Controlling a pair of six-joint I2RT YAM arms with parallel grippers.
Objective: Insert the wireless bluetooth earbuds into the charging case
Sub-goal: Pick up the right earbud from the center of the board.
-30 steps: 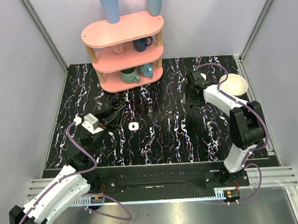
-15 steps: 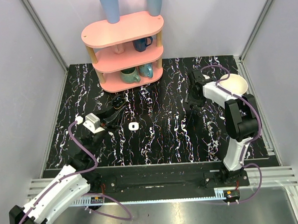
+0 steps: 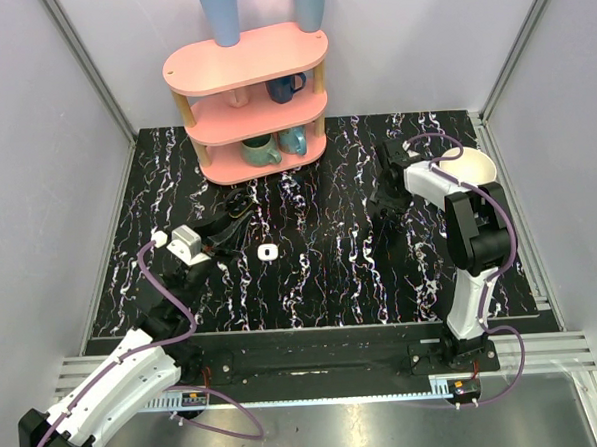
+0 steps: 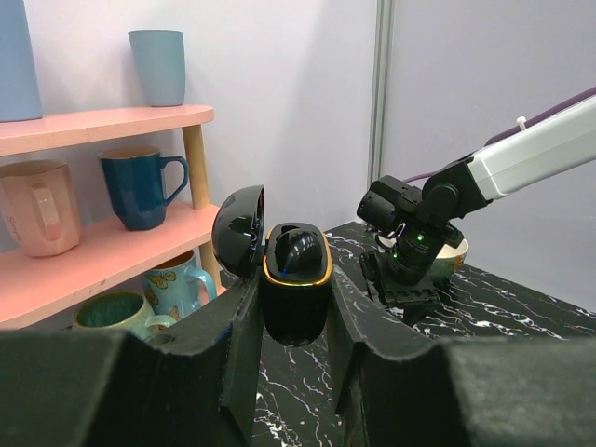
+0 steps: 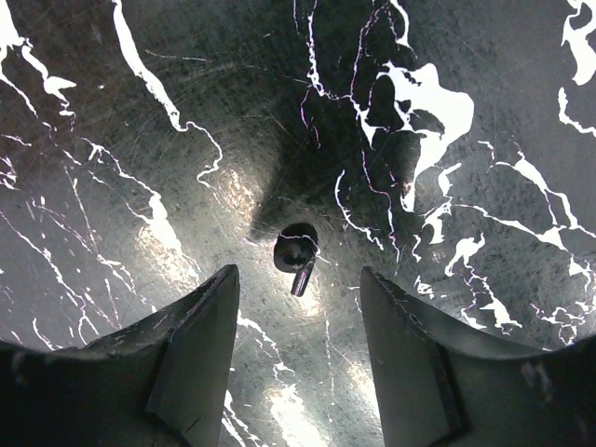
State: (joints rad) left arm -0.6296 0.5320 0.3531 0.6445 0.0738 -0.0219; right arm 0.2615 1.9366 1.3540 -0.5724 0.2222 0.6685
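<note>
Worktop [image 3: 322,282]: black marble-pattern sheet with white veining, enclosed by pale lilac walls [image 3: 63,126].

1. Earbud [image 5: 295,250]. Dark, rounded body with a short stem. It lies on the worktop between the two fingers of the right claw [image 5: 298,272] and touches neither. No white earbud is identifiable in the wrist views.
2. Right claw. Points down at the worktop with its fingers moderately apart, one on each side of the earbud, and grips nothing. Whether the fingertips touch the surface cannot be told.
3. Charging case [image 4: 295,321]. Glossy black, with an orange-lit rim. It is clamped upright between the fingers of the left claw [image 4: 292,291] and held off the worktop. Its lid [image 4: 237,228] is hinged open to the claw's left. A dark rounded piece [image 4: 298,250] sits in the well.
4. Left claw. Closed on the body of the case, well apart from the right claw, which faces it across the worktop.
5. Small white object [image 3: 267,252]. Lies on the worktop near the left claw, on the side toward the arm bases. It is too small to identify.
6. Pink three-tier shelf [image 3: 245,71]. Stands beyond the left claw. Two blue tumblers [image 3: 218,12] stand on top, and mugs [image 4: 138,189] in navy, pink and teal stand on the lower tiers.
7. Cream bowl [image 3: 473,169]. Stands just beyond the right claw, beside its arm.
</note>
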